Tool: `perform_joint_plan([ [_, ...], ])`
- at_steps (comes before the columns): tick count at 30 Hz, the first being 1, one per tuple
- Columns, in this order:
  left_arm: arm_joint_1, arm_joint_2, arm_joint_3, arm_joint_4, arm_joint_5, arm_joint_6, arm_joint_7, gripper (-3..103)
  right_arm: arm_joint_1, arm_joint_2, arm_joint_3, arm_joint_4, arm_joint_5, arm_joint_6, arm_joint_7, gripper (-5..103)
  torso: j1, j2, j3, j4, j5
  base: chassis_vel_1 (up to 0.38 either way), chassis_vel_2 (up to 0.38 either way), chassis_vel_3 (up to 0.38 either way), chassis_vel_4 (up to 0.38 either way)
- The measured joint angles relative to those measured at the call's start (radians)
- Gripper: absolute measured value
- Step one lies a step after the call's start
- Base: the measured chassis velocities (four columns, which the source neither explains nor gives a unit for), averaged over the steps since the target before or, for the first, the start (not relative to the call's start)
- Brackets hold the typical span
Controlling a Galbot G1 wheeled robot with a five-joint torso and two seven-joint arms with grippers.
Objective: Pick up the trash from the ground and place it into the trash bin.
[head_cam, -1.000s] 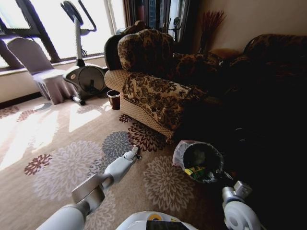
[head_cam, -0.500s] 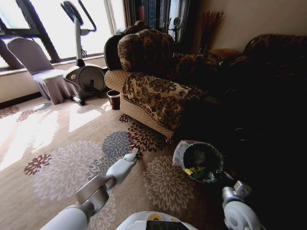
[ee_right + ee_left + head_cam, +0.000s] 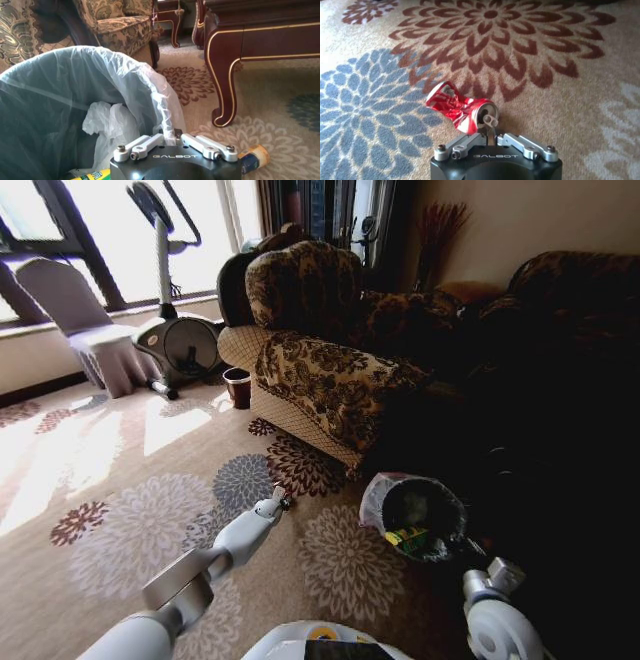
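Nearby, left end effector (image 3: 490, 139) closed above crushed red can (image 3: 461, 108) on flowered carpet (image 3: 560, 93); armchair (image 3: 325, 375) beyond.

Red can (image 3: 461, 109) (floral beige carpet (image 3: 560, 93))

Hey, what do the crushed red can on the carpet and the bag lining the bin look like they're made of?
The crushed red can looks like thin painted metal, probably aluminium: sharp shiny dents, bare silvery top with a pull tab. The left hand sits beside it. The bin liner looks like thin translucent plastic film, glossy and wrinkled, with light showing through.
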Motion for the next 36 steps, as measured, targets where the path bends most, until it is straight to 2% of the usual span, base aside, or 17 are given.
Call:
perform_joint_plan([
  [2, 0.0, -0.003, -0.008, -0.011, -0.015, 0.003, -0.008, 15, 0.0, 0.0, 0.0, 0.0, 0.0, 0.0, 0.0, 0, 0.0, 0.0, 0.0, -0.0002, 0.0, 0.0, 0.0, 0.0, 0.0],
  [3, 0.0, -0.003, -0.008, -0.011, -0.015, 0.003, -0.008, 15, 0.0, 0.0, 0.0, 0.0, 0.0, 0.0, 0.0, 0, 0.0, 0.0, 0.0, -0.0002, 0.0, 0.0, 0.0, 0.0, 0.0],
  [5, -0.002, -0.006, -0.009, -0.016, -0.023, 0.009, -0.014, 26, 0.0, 0.0, 0.0, 0.0, 0.0, 0.0, 0.0, 0, 0.0, 0.0, 0.0, -0.0002, 0.0, 0.0, 0.0, 0.0, 0.0],
  [6, -0.004, -0.007, -0.008, -0.018, -0.026, 0.013, -0.018, 26, 0.0, 0.0, 0.0, 0.0, 0.0, 0.0, 0.0, 0, 0.0, 0.0, 0.0, -0.0001, -0.0001, 0.0, 0.0, 0.0, 0.0],
  [7, -0.01, -0.01, -0.002, -0.018, -0.03, 0.021, -0.026, 37, 0.0, 0.0, 0.0, 0.0, 0.0, 0.0, 0.0, 0, 0.0, 0.0, 0.0, -0.0001, 0.0001, 0.0, 0.0, 0.0, 0.0],
  [9, -0.012, -0.011, 0.001, -0.017, -0.031, 0.023, -0.029, 37, 0.0, 0.0, 0.0, 0.0, 0.0, 0.0, 0.0, 0, 0.0, 0.0, 0.0, -0.0001, 0.0001, 0.0, 0.0, 0.0, 0.0],
  [11, -0.025, -0.02, 0.015, 0.002, -0.031, 0.024, -0.037, 47, 0.0, 0.0, 0.0, 0.0, 0.0, 0.0, 0.0, 0, 0.0, 0.0, 0.0, -0.0002, 0.0, 0.0, 0.0, 0.0, 0.0],
  [14, -0.034, -0.026, 0.024, 0.016, -0.034, 0.023, -0.04, 53, 0.0, 0.0, 0.0, 0.0, 0.0, 0.0, 0.0, 0, 0.0, 0.0, 0.0, -0.0001, 0.0002, 0.0, 0.0, 0.0, 0.0],
  [15, -0.046, -0.039, 0.036, 0.043, -0.042, 0.02, -0.042, 64, 0.0, 0.0, 0.0, 0.0, 0.0, 0.0, 0.0, 0, 0.0, 0.0, 0.0, -0.0001, 0.0, 0.0, 0.0, 0.0, 0.0],
  [16, -0.046, -0.039, 0.036, 0.043, -0.042, 0.02, -0.042, 64, 0.0, 0.0, 0.0, 0.0, 0.0, 0.0, 0.0, 0, 0.0, 0.0, 0.0, -0.0001, 0.0, 0.0, 0.0, 0.0, 0.0],
  [18, -0.058, -0.058, 0.049, 0.082, -0.044, 0.005, -0.042, 75, 0.0, 0.0, 0.0, 0.0, 0.0, 0.0, 0.0, 0, 0.0, 0.0, 0.0, 0.0, 0.0002, 0.0, 0.0, 0.0, 0.0],
  [23, -0.084, -0.125, 0.051, 0.177, -0.016, -0.025, -0.04, 85, 0.0, 0.0, 0.0, 0.0, 0.0, 0.0, 0.0, 0, 0.0, 0.0, 0.0, -0.0003, 0.0, 0.0, 0.0, 0.0, 0.0],
  [25, -0.093, -0.152, 0.048, 0.216, 0.005, -0.049, -0.025, 97, 0.0, 0.0, 0.0, 0.0, 0.0, 0.0, 0.0, 0, 0.0, 0.0, 0.0, -0.0006, 0.0, 0.0, 0.0, 0.0, 0.0],
  [29, -0.089, -0.177, 0.032, 0.245, 0.026, -0.075, -0.015, 86, 0.0, 0.0, 0.0, 0.0, 0.0, 0.0, 0.0, 0, 0.0, 0.0, 0.0, 0.0001, 0.0002, 0.0, 0.0, 0.0, 0.0],
  [30, -0.089, -0.177, 0.032, 0.245, 0.026, -0.075, -0.015, 86, 0.0, 0.0, 0.0, 0.0, 0.0, 0.0, 0.0, 0, 0.0, 0.0, 0.0, 0.0001, 0.0002, 0.0, 0.0, 0.0, 0.0],
  [34, -0.08, -0.176, -0.009, 0.262, 0.059, -0.089, -0.03, 64, 0.0, 0.0, 0.0, 0.0, 0.0, 0.0, 0.0, 0, 0.0, 0.0, 0.0, -0.0002, 0.0002, 0.0, 0.0, 0.0, 0.0],
  [36, -0.078, -0.169, -0.012, 0.259, 0.06, -0.089, -0.03, 64, 0.0, 0.0, 0.0, 0.0, 0.0, 0.0, 0.0, 0, 0.0, 0.0, 0.0, -0.0001, 0.0001, 0.0, 0.0, 0.0, 0.0],
])
